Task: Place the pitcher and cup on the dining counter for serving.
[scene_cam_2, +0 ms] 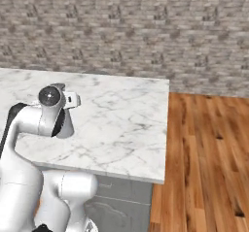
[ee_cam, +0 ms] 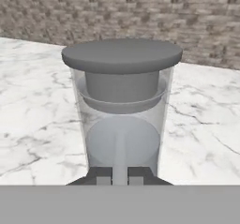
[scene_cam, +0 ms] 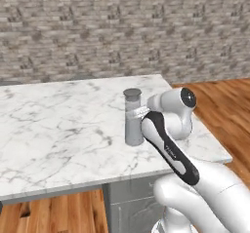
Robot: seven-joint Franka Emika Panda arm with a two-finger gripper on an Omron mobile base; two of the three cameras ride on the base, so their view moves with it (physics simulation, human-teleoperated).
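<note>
The tall slim grey translucent pitcher [scene_cam: 133, 117] with its narrower neck and round flat grey lid stands upright on the white grey-veined marble tabletop [scene_cam: 58, 129] of the dining counter, toward the slab's right end and nearer its front edge than its back. In the left base view it sits just at nine o'clock of the robot's wrist, touching the white hand that reaches in from three o'clock. In the right base view the pitcher [scene_cam_2: 62, 124] is largely hidden behind the rounded white wrist joint, with only its lower body and a bit of the lid showing. The hand view looks straight at the pitcher [ee_cam: 123, 110] from close by: the lid spreads wide at twelve o'clock, the neck and an inner ring show through the clear wall beneath it, and the marble tabletop [ee_cam: 33, 115] stretches out at nine and three o'clock. The gripper [ee_cam: 120, 175] sits at six o'clock of that view, its two dark fingertips [ee_cam: 100, 175] close together with a narrow gap, right at the pitcher's handle; whether the jaws actually clamp the pitcher I cannot tell. Beyond the tabletop rises a grey-brown brick wall [scene_cam: 122, 27], and a wooden plank floor [scene_cam_2: 209, 163] runs along the slab's right side.
</note>
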